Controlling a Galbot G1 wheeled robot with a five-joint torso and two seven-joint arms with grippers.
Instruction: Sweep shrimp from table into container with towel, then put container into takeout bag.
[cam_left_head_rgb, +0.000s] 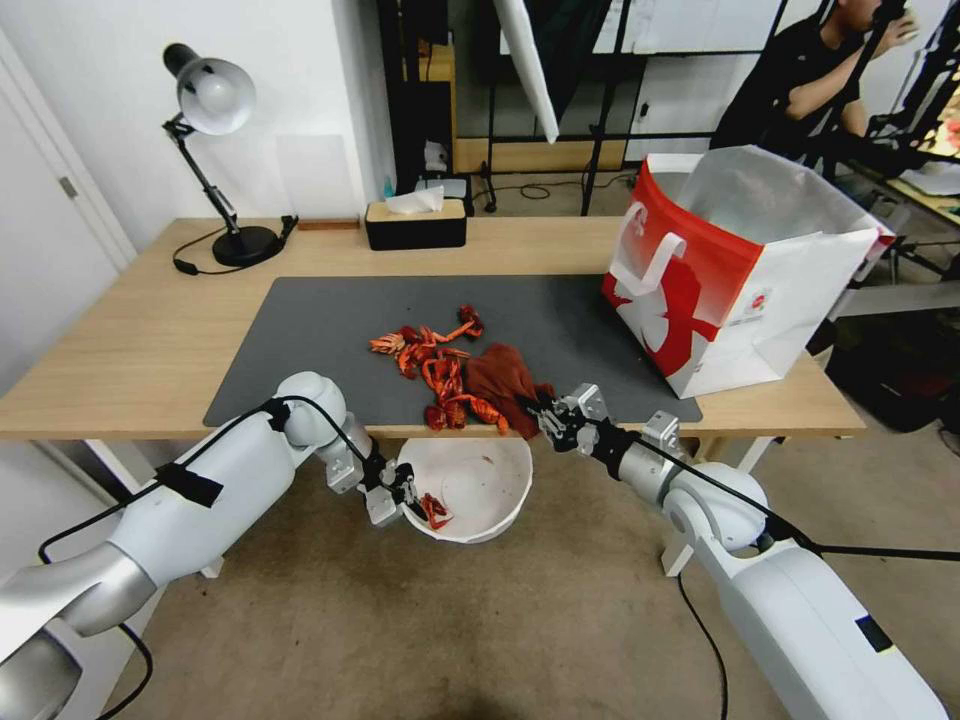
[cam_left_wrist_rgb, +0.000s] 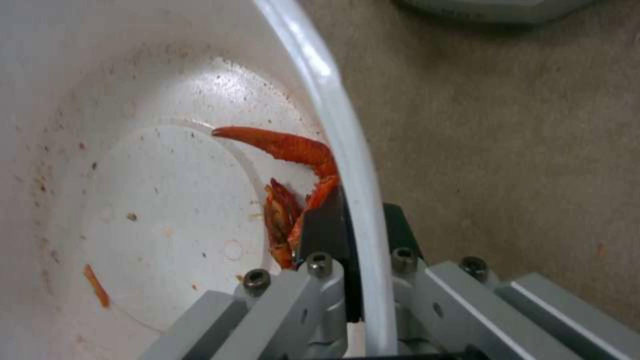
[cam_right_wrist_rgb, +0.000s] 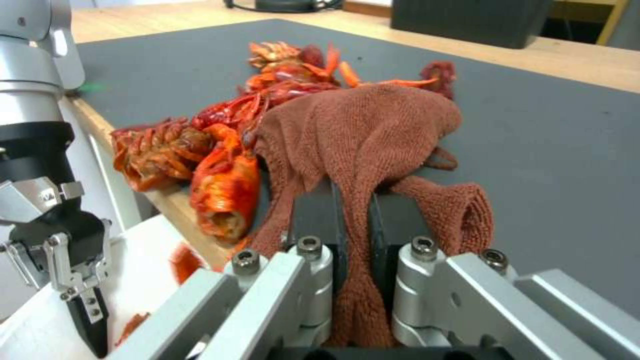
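Right gripper (cam_left_head_rgb: 545, 413) at the near table (cam_left_head_rgb: 120, 350) edge, fingers clamped on a pinch of the rust-red towel (cam_left_head_rgb: 505, 378), which lies bunched on the grey mat (cam_left_head_rgb: 300, 340). Shrimp (cam_left_head_rgb: 435, 365) form a band running from mid-mat toward the near edge, beside the towel. Left gripper (cam_left_head_rgb: 408, 497) holds the white container (cam_left_head_rgb: 480, 490) below the edge, fingers closed over its rim; one shrimp piece inside. Takeout bag (cam_left_head_rgb: 720, 270) stands open at right; its logo is unreadable.

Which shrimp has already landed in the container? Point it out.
The lone shrimp lying inside the white container, against the rim pinched by the left hand. All the other shrimp are on the table's mat beside the towel.
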